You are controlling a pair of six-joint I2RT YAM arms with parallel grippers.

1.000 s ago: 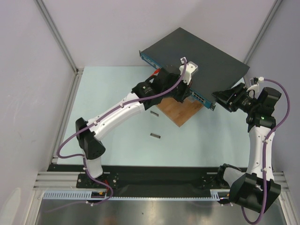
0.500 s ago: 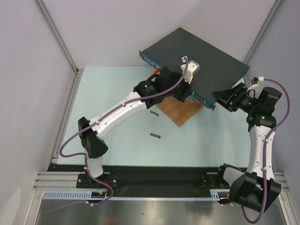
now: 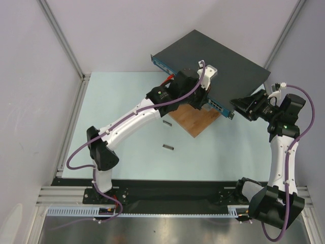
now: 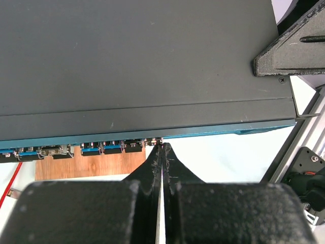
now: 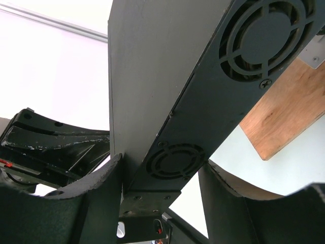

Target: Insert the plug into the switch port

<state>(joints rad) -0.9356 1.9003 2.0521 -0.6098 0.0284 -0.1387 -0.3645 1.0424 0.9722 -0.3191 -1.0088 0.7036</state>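
The switch [image 3: 213, 53] is a flat dark-grey box at the back, held up above a wooden board. Its blue front face [image 4: 101, 138] carries a row of small sockets [image 4: 91, 148]. My left gripper [image 4: 161, 147] is shut, nothing showing between its fingers, and its tips touch the front face at the right end of the socket row. In the top view the left gripper [image 3: 202, 100] sits under its wrist. A red cable [image 4: 11, 180] runs from the lower left toward the sockets; I cannot make out the plug. My right gripper [image 5: 161, 162] clamps the switch's fan-vented right end [image 5: 244, 66].
The brown wooden board [image 3: 195, 122] lies under the switch's front corner. Two small dark parts [image 3: 168, 147] [image 3: 166, 123] lie on the pale table. An aluminium frame post [image 3: 61, 38] and white walls close in the left, back and right.
The left wrist has crept slightly toward the switch's front face, and a bit of red cable still shows beside it. The right arm and the switch have stayed put.
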